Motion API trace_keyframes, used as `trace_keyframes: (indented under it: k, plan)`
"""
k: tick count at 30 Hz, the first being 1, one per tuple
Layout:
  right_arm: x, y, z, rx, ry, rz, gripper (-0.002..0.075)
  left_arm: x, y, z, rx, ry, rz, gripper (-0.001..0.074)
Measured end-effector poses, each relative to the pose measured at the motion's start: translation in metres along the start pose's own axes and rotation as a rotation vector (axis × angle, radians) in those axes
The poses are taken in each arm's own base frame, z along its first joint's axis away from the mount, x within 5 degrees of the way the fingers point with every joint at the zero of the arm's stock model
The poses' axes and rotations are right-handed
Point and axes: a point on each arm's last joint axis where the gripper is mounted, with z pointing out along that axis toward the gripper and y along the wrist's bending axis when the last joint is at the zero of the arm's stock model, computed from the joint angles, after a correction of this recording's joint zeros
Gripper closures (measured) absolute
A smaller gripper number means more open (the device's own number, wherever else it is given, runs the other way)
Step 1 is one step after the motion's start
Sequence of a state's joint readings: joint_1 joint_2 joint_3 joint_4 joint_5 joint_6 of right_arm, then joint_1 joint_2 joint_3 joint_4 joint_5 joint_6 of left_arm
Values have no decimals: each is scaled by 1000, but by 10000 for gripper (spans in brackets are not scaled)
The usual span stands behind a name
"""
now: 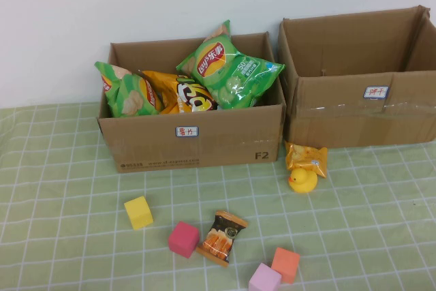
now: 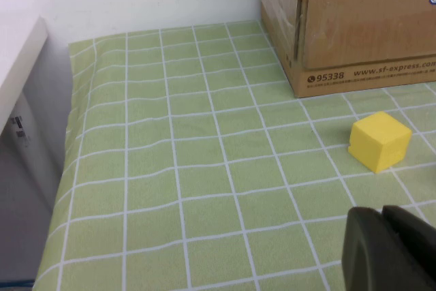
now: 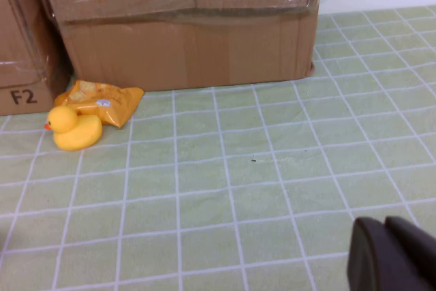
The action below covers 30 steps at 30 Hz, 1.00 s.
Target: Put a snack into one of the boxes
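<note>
A small brown and orange snack packet lies on the green checked cloth in front of the left box, which holds several chip bags. A second orange snack packet leans by the foot of the right box, which shows nothing inside. Neither arm appears in the high view. My left gripper is shut and empty, low over the cloth near a yellow cube. My right gripper is shut and empty over bare cloth, well short of the right box.
A yellow rubber duck sits against the orange packet. Foam cubes lie around the brown packet: yellow, red, orange and lilac. The cloth's left edge drops off beside a white cabinet.
</note>
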<state>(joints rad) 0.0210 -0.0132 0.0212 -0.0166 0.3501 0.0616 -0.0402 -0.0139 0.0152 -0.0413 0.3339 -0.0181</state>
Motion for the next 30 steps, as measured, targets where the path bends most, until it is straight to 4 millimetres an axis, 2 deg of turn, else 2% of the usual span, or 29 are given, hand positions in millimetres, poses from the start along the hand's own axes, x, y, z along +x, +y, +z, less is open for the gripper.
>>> trace_keyframes:
  k: [30]
  plan:
    - [0, 0, 0, 0, 0, 0, 728, 1, 0, 0, 4, 8, 38, 737]
